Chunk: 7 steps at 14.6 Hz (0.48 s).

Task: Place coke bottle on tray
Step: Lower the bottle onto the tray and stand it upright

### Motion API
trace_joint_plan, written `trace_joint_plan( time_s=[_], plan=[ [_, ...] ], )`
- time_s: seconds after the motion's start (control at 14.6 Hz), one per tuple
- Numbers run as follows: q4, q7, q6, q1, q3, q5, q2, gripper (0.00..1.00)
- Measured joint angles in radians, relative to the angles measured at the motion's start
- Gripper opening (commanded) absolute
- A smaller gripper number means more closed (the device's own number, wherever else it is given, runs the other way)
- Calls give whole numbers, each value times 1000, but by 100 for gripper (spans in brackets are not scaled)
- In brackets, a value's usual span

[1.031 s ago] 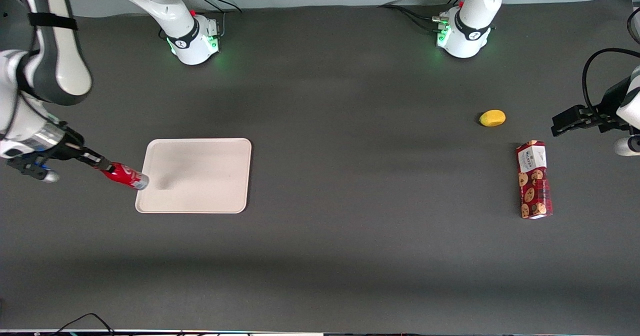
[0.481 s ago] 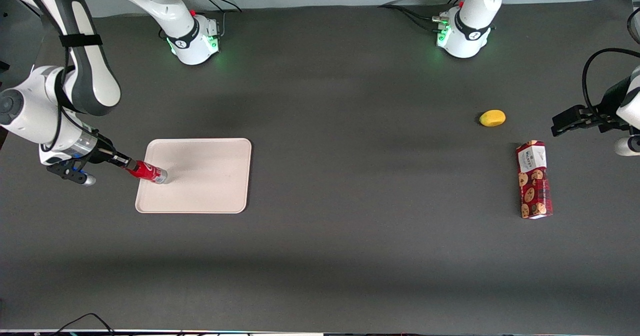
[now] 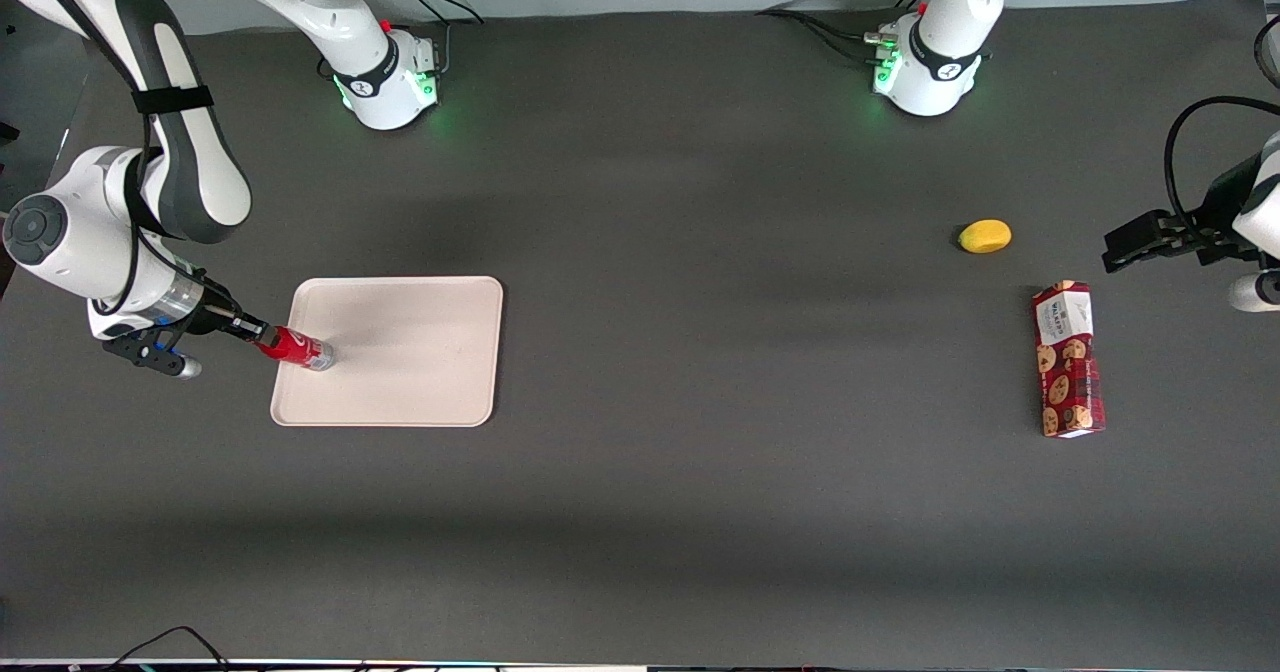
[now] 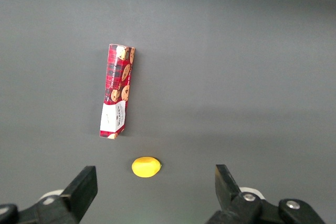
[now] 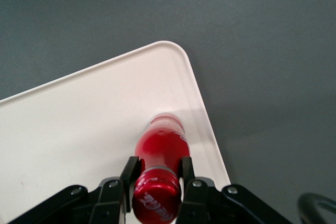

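Observation:
The coke bottle (image 3: pixel 293 348) is slim and red with a red cap and a silvery base. My right gripper (image 3: pixel 262 336) is shut on its neck just under the cap. The bottle is upright, its base (image 3: pixel 322 356) low over or touching the cream-beige tray (image 3: pixel 420 352) close to the tray's edge at the working arm's end. In the right wrist view the coke bottle (image 5: pixel 161 150) points away between my gripper (image 5: pixel 156 177) and its black fingers (image 5: pixel 129 174), with the tray (image 5: pixel 79 114) under it and the tray's rounded corner close by.
A yellow lemon-like fruit (image 3: pixel 985 236) and a red cookie box (image 3: pixel 1068 360) lie toward the parked arm's end of the table, the box nearer the front camera. Both show in the left wrist view, fruit (image 4: pixel 146 167) and box (image 4: pixel 117 91). Dark table surrounds the tray.
My gripper has carried the bottle from just off the tray's edge to over the tray. In the last half second it barely moved and the bottle sank slightly.

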Motion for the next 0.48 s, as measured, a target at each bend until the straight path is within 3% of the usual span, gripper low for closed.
trace_joint_plan(
  time_s=[0.07,0.34,0.48],
  plan=[
    [5,0,0,-1,0,0,1,100],
    [39,17,-8,-1,0,0,1,100],
    [96,27,-95,1,1,-1,1,100]
  ],
)
